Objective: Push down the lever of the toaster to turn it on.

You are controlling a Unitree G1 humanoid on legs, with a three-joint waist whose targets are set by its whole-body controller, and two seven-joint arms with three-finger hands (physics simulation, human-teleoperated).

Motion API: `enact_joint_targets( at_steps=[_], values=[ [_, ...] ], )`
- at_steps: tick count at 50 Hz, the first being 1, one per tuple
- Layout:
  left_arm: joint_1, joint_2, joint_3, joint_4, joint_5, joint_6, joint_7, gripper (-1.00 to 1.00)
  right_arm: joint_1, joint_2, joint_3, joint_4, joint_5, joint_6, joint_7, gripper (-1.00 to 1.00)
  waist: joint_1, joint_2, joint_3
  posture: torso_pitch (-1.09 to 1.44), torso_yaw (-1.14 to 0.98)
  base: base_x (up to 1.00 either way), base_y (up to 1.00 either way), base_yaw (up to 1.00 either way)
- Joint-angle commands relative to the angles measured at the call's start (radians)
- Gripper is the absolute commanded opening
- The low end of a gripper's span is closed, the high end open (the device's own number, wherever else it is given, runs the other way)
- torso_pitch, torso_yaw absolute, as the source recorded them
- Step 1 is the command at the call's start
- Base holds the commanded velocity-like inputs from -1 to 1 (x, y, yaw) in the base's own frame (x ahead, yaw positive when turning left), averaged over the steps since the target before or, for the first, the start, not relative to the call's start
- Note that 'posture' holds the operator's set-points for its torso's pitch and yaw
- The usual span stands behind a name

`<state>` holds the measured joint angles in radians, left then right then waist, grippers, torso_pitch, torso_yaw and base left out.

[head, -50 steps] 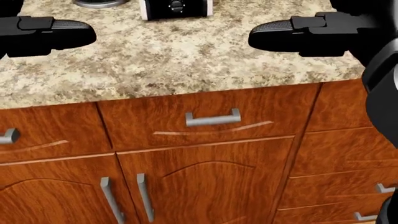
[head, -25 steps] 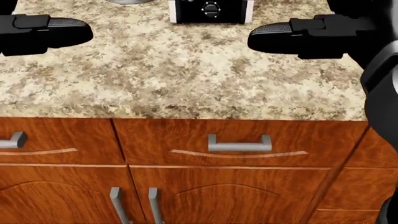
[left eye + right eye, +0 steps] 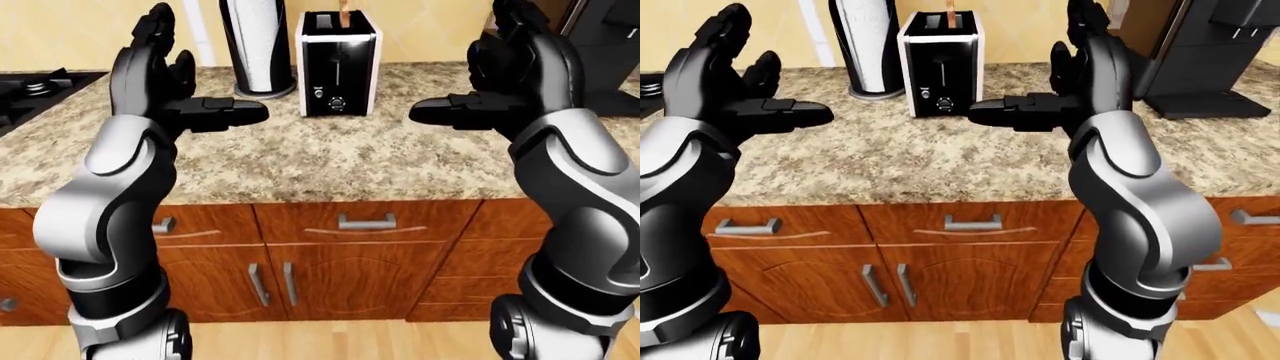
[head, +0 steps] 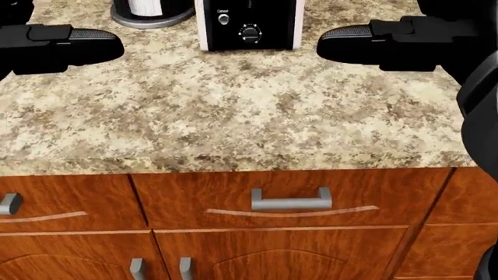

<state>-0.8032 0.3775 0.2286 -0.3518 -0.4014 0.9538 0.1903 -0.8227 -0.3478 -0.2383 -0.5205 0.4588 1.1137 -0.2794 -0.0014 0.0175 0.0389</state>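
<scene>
Toward table's far edge: toaster (image 3: 338, 63) upright, paper towel roll (image 3: 257, 46) just left. Bare granite table (image 3: 330, 161) between toaster and near edge. Left robot hand (image 3: 175, 90) and right robot hand (image 3: 495, 82) raised apart, fingers spread, empty.

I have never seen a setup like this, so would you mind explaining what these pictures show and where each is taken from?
These are simulator renders from three cameras on a humanoid robot's head. The two eye views look ahead over its arms; the head view looks more steeply down. Both hands are raised, open and empty: the left hand and the right hand. On the speckled stone counter stand a black and white toaster with something sticking out of one slot, a paper towel roll and, at the right-eye view's right, a dark coffee machine. Below are wooden cabinets.
</scene>
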Motion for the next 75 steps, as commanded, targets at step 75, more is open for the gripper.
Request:
enact_joint_targets(
  at_steps=[75],
  values=[
    [-0.025, 0.011, 0.014, -0.030, 0.018, -0.036, -0.005, 1.00, -0.015, -0.003, 0.007, -0.008, -0.017, -0.061, 0.023, 1.00, 0.019, -0.033, -0.013, 0.00, 0.00, 0.10, 0.16, 0.00]
  ],
)
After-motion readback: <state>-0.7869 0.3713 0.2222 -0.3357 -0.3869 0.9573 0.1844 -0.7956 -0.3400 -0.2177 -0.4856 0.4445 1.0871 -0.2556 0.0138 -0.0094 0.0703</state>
